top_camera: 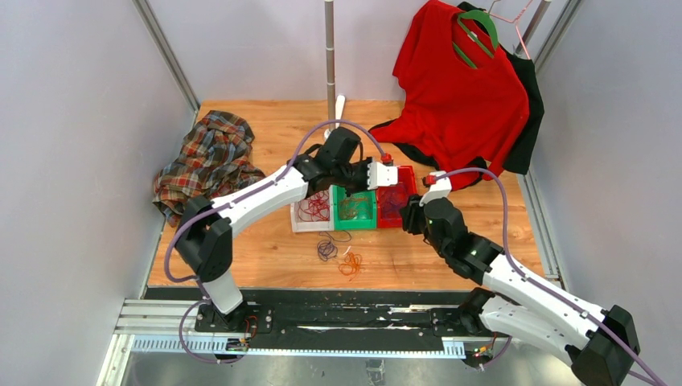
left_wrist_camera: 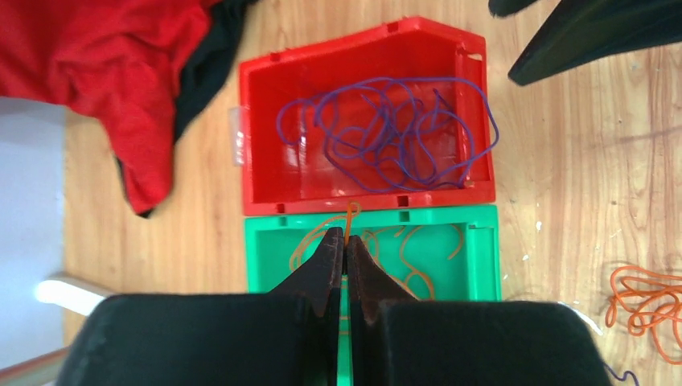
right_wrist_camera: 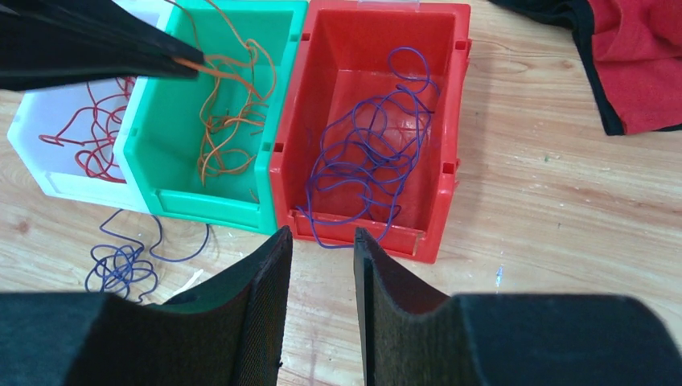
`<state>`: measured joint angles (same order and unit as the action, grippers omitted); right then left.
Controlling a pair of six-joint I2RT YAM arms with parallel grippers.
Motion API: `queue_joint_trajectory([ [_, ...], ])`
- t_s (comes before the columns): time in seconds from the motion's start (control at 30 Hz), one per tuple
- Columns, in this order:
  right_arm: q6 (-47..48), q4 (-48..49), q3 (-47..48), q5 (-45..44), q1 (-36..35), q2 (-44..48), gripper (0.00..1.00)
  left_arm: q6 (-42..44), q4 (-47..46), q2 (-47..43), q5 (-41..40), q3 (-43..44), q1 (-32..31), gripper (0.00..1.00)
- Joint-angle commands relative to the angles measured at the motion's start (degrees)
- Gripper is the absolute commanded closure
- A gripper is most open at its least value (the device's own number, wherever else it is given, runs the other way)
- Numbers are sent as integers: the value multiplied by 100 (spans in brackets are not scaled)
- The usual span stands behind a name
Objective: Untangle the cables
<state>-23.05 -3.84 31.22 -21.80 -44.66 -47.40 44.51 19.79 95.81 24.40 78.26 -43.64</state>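
Three bins stand side by side. The white bin (top_camera: 299, 221) holds red cables (right_wrist_camera: 96, 137), the green bin (top_camera: 356, 223) orange cables (right_wrist_camera: 229, 121), the red bin (top_camera: 410, 181) purple cables (left_wrist_camera: 386, 133). My left gripper (left_wrist_camera: 346, 237) hangs over the green bin (left_wrist_camera: 370, 215) and is shut on a thin orange cable (left_wrist_camera: 351, 213). My right gripper (right_wrist_camera: 322, 233) is open and empty, just in front of the red bin (right_wrist_camera: 450, 121). A purple tangle (top_camera: 327, 248) and an orange tangle (top_camera: 350, 264) lie loose on the table in front of the bins.
A plaid shirt (top_camera: 207, 161) lies at the back left. A red shirt on a green hanger (top_camera: 458, 88) hangs at the back right over a black garment. A metal pole (top_camera: 330, 56) stands behind the bins. Walls close in both sides.
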Motion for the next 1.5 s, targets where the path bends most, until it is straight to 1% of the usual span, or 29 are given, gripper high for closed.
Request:
queue_joint_trajectory([
  [0.0, -31, -47, -7, 128, 178, 196, 65, -50, 829, 399, -267, 531, -40, 90],
  [0.07, -8, -90, 42, 144, 210, 226, 65, 18, 1320, 538, -559, 759, -13, 83],
  [0.1, 0, -99, 60, 175, 220, 224, 64, -8, 1486, 572, -634, 810, 32, 77],
  [0.13, 18, -107, 77, 210, 228, 210, 64, -48, 1586, 580, -668, 833, 76, 67],
  [0.2, 42, -141, 125, 273, 254, 147, 64, -92, 1732, 533, -678, 874, 140, 35],
  [0.23, 41, -158, 163, 312, 265, 108, 63, -71, 1855, 487, -650, 943, 152, 23],
  [0.3, 53, -197, 233, 382, 280, 29, 61, -138, 2248, 405, -565, 1185, 174, 9],
  [0.33, 61, -221, 289, 420, 283, -12, 60, -215, 2441, 365, -511, 1339, 186, 0],
  [0.37, 69, -249, 340, 457, 289, -41, 58, -270, 2675, 327, -447, 1541, 203, 2],
  [0.43, 120, -282, 438, 552, 306, -75, 55, -324, 3224, 286, -345, 2117, 223, 2],
  [0.47, 151, -304, 495, 601, 306, -91, 54, -505, 3443, 282, -374, 2302, 236, 2],
  [0.57, 244, -418, 653, 784, 300, -146, 48, -1124, 4108, 318, -437, 3325, 393, 2],
  [0.67, 306, -531, 757, 1023, 300, -300, 41, -1594, 4357, 81, -701, 3786, 640, 2],
  [0.77, 287, -511, 776, 1381, 301, -598, 33, -1816, 4399, -365, -944, 3805, 879, 2],
  [0.87, 208, -518, 881, 1905, 263, -962, 31, -1815, 4605, -745, -1117, 3758, 1057, 2],
  [0.97, 134, -548, 985, 2148, 69, -1317, 30, -1753, 4788, -1061, -1326, 3470, 1126, 2],
  [1.13, -76, -184, 956, 2575, -343, -1828, 30, -1983, 4797, -1401, -1403, 2765, 1288, 2],
  [1.3, -216, -13, 995, 2583, -944, -2499, 30, -2000, 4791, -1503, -1491, 2489, 1373, 2],
  [1.47, -432, 71, 1030, 2521, -1307, -3233, 37, -2043, 4795, -1547, -1435, 2473, 1384, 2],
])
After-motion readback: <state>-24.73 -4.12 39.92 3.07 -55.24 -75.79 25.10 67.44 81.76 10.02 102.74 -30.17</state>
